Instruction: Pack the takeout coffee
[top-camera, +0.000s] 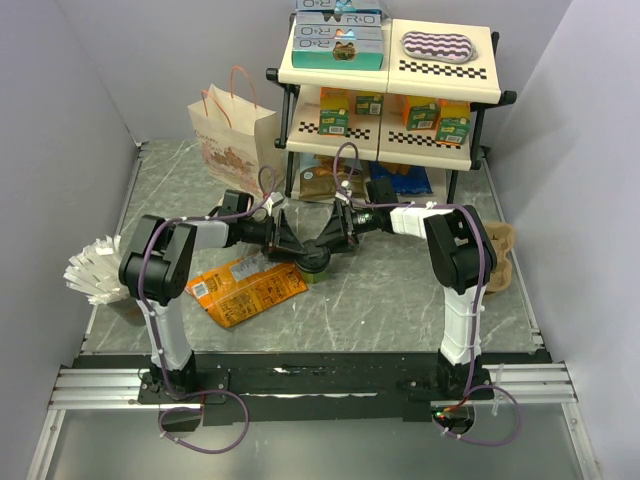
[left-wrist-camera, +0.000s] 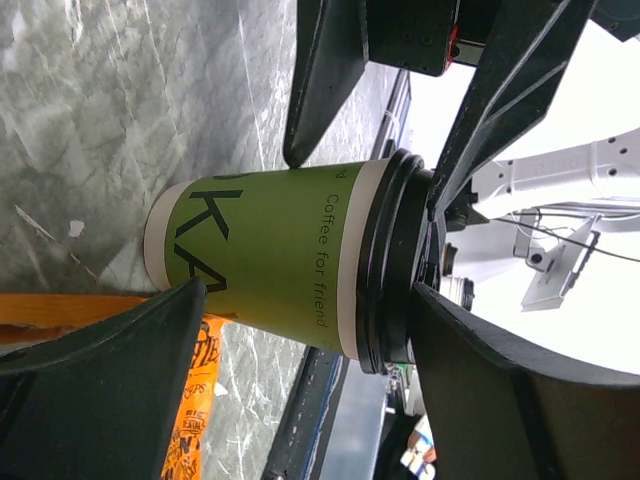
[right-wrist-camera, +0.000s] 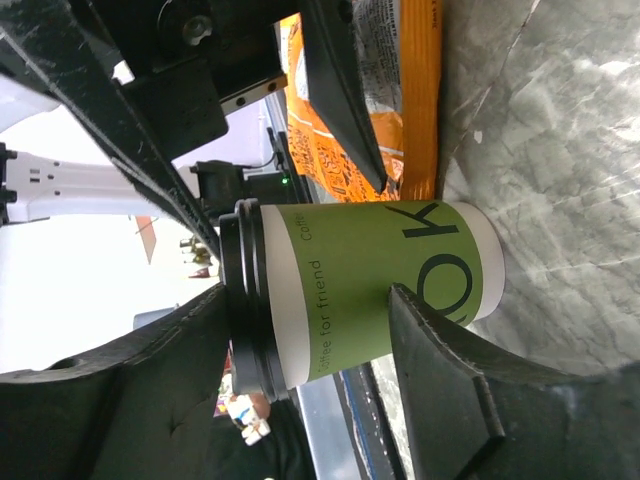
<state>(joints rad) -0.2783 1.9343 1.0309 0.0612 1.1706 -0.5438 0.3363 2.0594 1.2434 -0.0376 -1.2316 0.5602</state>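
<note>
The takeout coffee is a green paper cup with white bands and a black lid, and it appears to stand upright mid-table. My two grippers face each other across it. My left gripper comes in from the left and my right gripper from the right. In the left wrist view the coffee lies just beyond my left gripper, whose jaws are turned one above the other, spread from base to lid. In the right wrist view my right gripper is open, one fingertip in front of the cup body.
A white paper bag with pink handles stands at the back left. A three-tier shelf with boxes is behind the arms. An orange snack packet lies just left of the cup. White folded papers sit far left, a brown holder far right.
</note>
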